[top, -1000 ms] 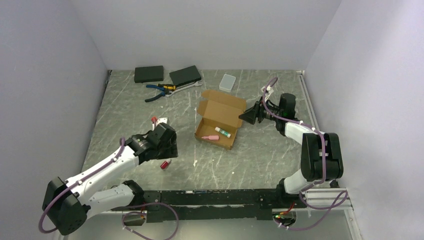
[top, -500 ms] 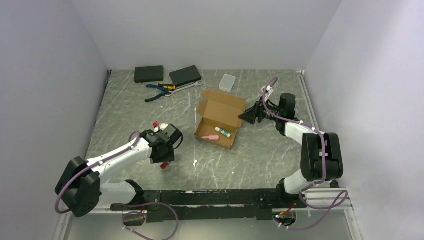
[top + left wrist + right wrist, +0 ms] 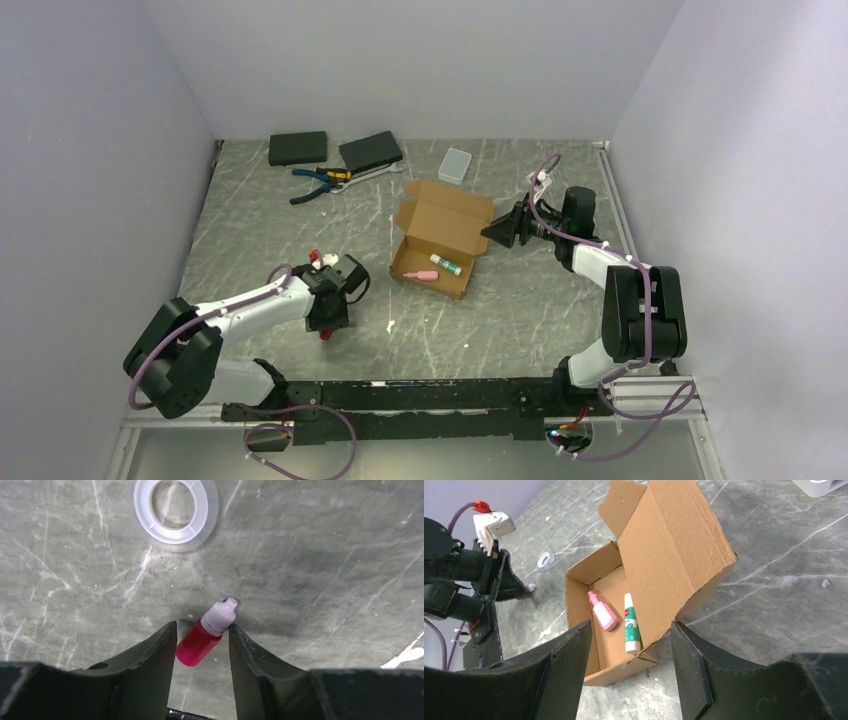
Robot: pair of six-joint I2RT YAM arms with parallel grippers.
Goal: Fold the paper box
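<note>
The cardboard box (image 3: pixel 440 238) is seen near the middle of the grey marbled surface (image 3: pixel 530 300), with its lid raised and its tray open. Inside the box a pink bottle (image 3: pixel 602 611) and a white-and-green tube (image 3: pixel 631 622) are laid side by side.

The right claw (image 3: pixel 490 232) is held just beside the box, at the right edge of the raised lid. Its fingers are spread wide and nothing is held between them. Whether the lid is touched cannot be told.

The left claw (image 3: pixel 202 627) is lowered to the surface well to the left of the box and nearer the arm bases. It is narrowed around a small red dropper bottle (image 3: pixel 200 642) with a white cap, which lies flat between the fingers. The cap is seen against one finger; whether the bottle is actually gripped cannot be told. A clear plastic ring (image 3: pixel 176 509) lies apart from that bottle.

Beyond the box, toward the back wall, a small translucent case (image 3: pixel 455 164) is set. Farther left of the box, at the back, two flat black boxes (image 3: pixel 298 148) and a pair of pliers (image 3: pixel 320 180) are placed.
</note>
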